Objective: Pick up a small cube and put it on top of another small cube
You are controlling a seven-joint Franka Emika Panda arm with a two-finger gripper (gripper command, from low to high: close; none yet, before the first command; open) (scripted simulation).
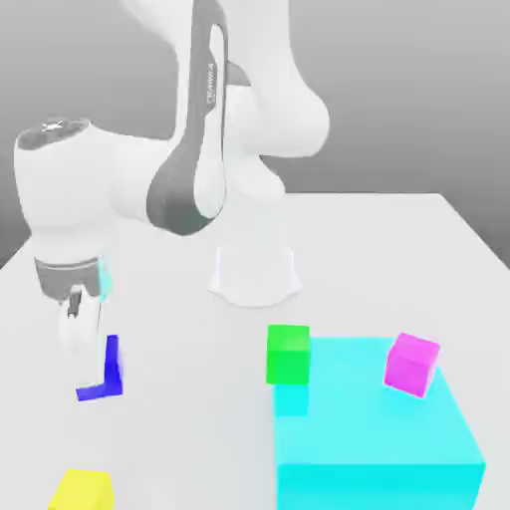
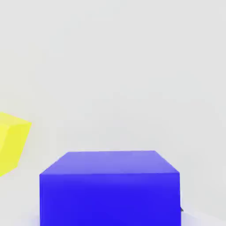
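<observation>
The small cube (image 1: 113, 365) is deep blue and sits on the white table at the exterior view's left. A white finger (image 1: 78, 329) of my gripper (image 1: 88, 351) covers most of it, leaving only one side strip and the bottom edge showing. The gripper has come straight down over the cube and is shut on it. In the hand view the blue cube (image 2: 110, 190) sits very close, right under the hand. Whether it rests on the table or is just off it, I cannot tell.
A yellow cube (image 1: 82, 491) (image 2: 11, 143) lies nearer the front, close to the blue one. A big cyan block (image 1: 374, 438) at the right carries a magenta cube (image 1: 411, 364). A green cube (image 1: 288, 354) stands at its far left corner. The robot base (image 1: 254, 277) is behind.
</observation>
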